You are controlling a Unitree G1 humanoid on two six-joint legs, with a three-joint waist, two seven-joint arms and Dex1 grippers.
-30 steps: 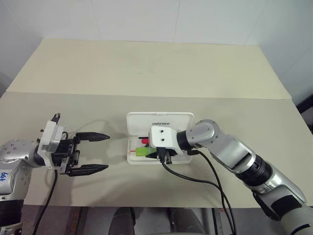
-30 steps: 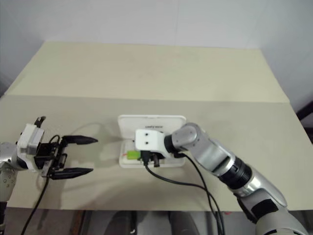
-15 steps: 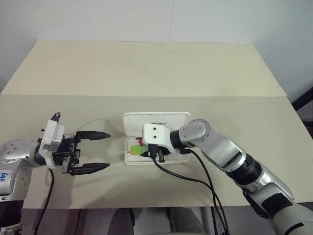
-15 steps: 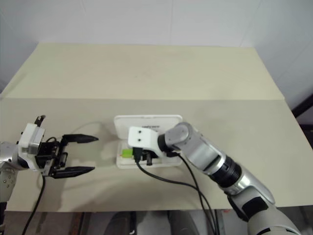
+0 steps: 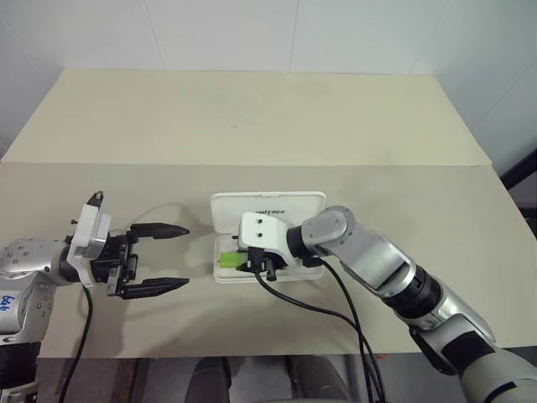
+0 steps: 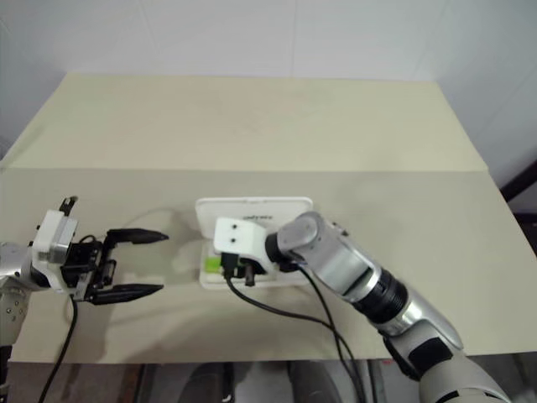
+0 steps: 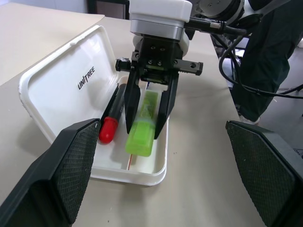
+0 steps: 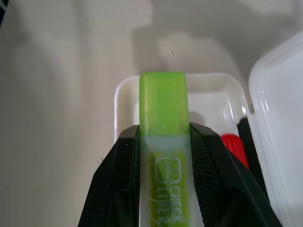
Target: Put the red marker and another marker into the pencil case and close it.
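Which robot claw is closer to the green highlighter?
The right claw. Its fingers sit on both sides of the green highlighter inside the open pencil case. The left claw hangs open, off to the case's side.

A beige table stands against a white tiled wall, a seam crossing its top.

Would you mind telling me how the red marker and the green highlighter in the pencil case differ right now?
The red marker is slim and round with a dark barrel; the green highlighter is flat, wider and light green throughout. The red marker lies free beside the lid, while the green highlighter sits between the fingers of the right end effector. Both lie lengthwise, side by side, in the tray of the open pencil case.
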